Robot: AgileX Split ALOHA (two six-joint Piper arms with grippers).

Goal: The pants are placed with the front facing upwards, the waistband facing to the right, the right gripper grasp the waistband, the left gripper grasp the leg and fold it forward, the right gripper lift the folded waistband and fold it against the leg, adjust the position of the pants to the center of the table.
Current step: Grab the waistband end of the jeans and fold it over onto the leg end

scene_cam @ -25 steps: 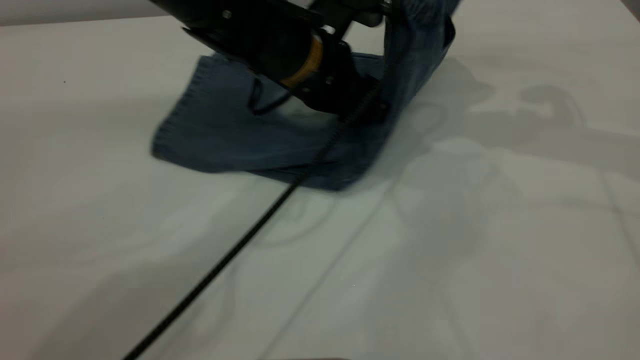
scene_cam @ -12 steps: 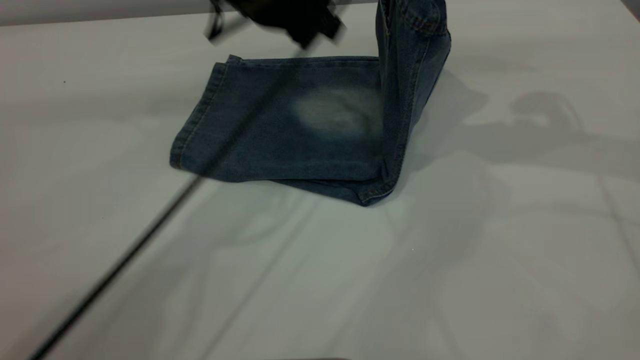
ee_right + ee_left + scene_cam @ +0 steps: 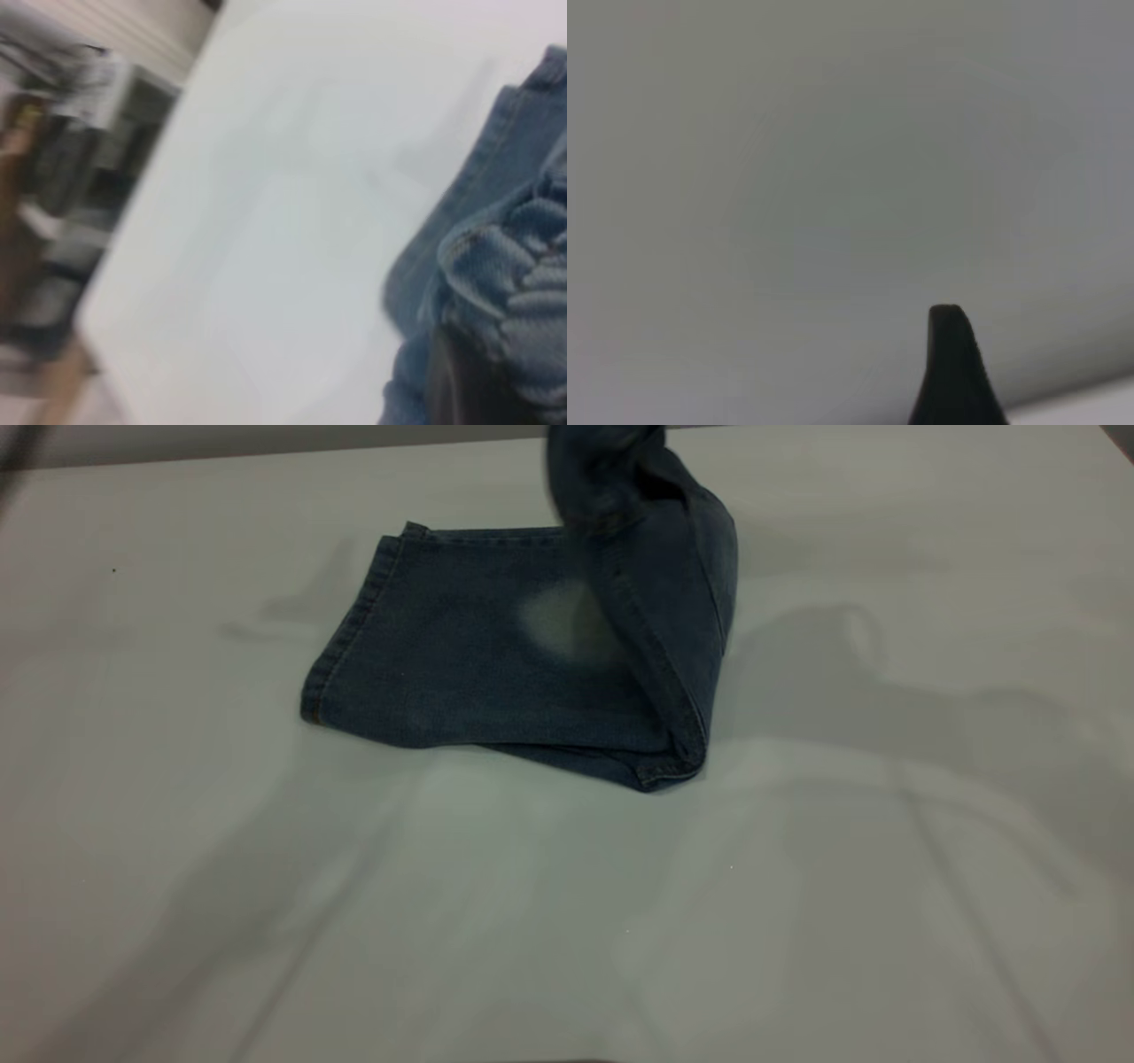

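Observation:
The blue denim pants (image 3: 496, 664) lie folded lengthwise on the white table (image 3: 797, 886), with a pale knee patch (image 3: 554, 624) facing up. Their right end rises off the table and curls leftward over the leg, out of the exterior view's top. In the right wrist view the gathered waistband (image 3: 523, 266) hangs bunched in my right gripper (image 3: 478, 376), which is shut on it. A dark finger (image 3: 456, 385) presses against the denim. My left gripper (image 3: 950, 363) shows only as a black tip in the left wrist view, above a bare grey surface and away from the pants.
Arm shadows fall across the table to the right of the pants (image 3: 886, 682) and along the front. In the right wrist view the table's edge (image 3: 151, 204) borders blurred clutter (image 3: 62, 168) beyond it.
The left arm and its braided cable have swung off the pants and out of the exterior view to the upper left. The lifted waistband end has moved left, over the leg.

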